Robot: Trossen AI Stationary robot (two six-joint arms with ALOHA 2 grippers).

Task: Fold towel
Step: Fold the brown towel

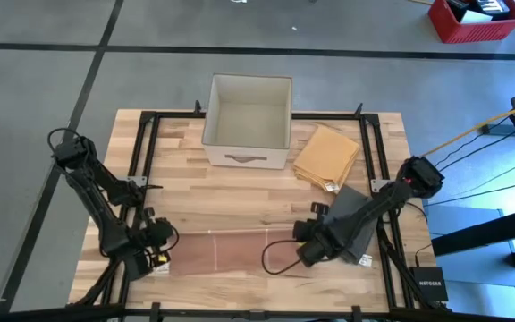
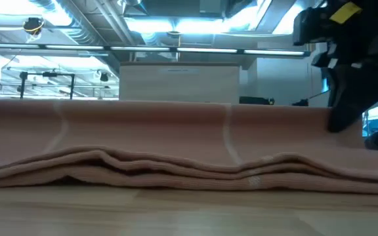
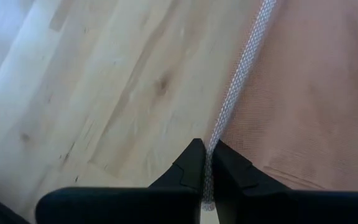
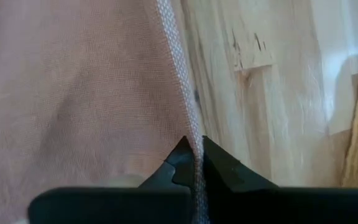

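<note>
A dusty-pink towel lies near the table's front edge between my two grippers. In the low view its lower part rests on the table in several stacked folds, and an upper layer stands behind them like a low wall. My left gripper is shut on the towel's left end. My right gripper is shut on its right end. Each wrist view shows a pale woven hem running into the shut fingers. My left gripper pinches the towel's pale woven hem between its two fingers at the towel's left end, and the hem runs straight away from the fingertips. One layer or several, I cannot tell. My right gripper pinches the pale woven hem between its two fingers at the towel's right end, and the hem runs straight away from the fingertips. The pink cloth spreads to one side of it, with bare wood on the other.
An open cream box stands at the table's far middle. A mustard folded cloth lies to its right, and a grey folded cloth lies under my right arm. A black cable loop lies by the right gripper.
</note>
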